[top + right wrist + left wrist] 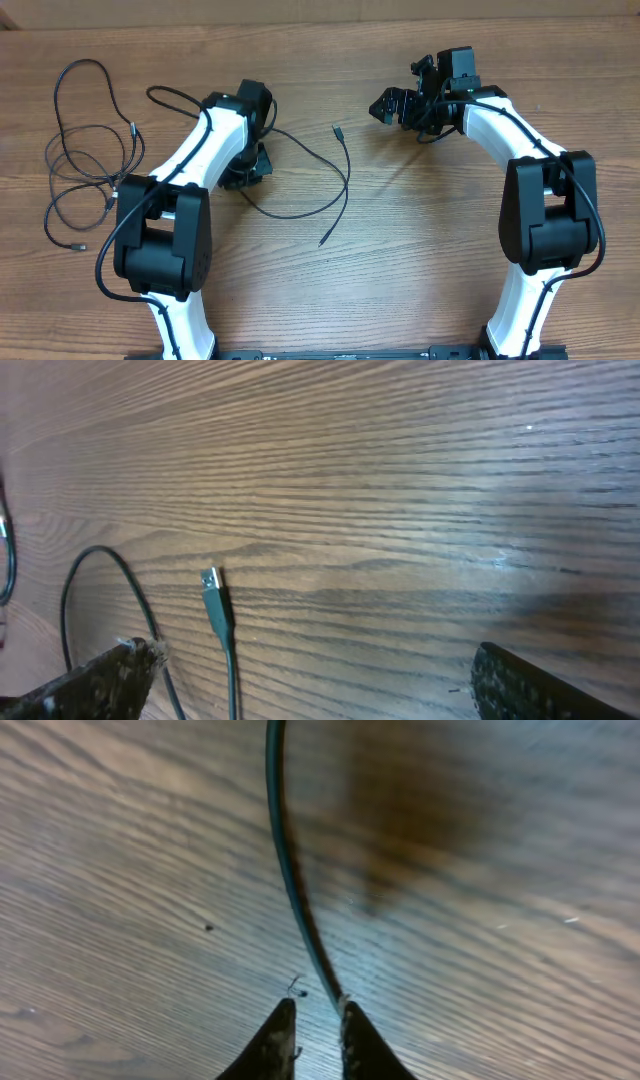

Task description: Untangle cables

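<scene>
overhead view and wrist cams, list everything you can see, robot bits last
table: one, brown wood grain, under everything
tangled cables: a bunch, exact count unclear, thin black, looped over each other at the table's far left
loose cable: one, thin black with a silver-tipped plug, curving across the centre between the arms
left arm: one, white and black, reaching in over the loose cable's left end
right arm: one, white and black, on the right side
left gripper: one, black, fingers close together with the loose cable at their tips
right gripper: one, black, wide open above bare wood, holding nothing
</scene>
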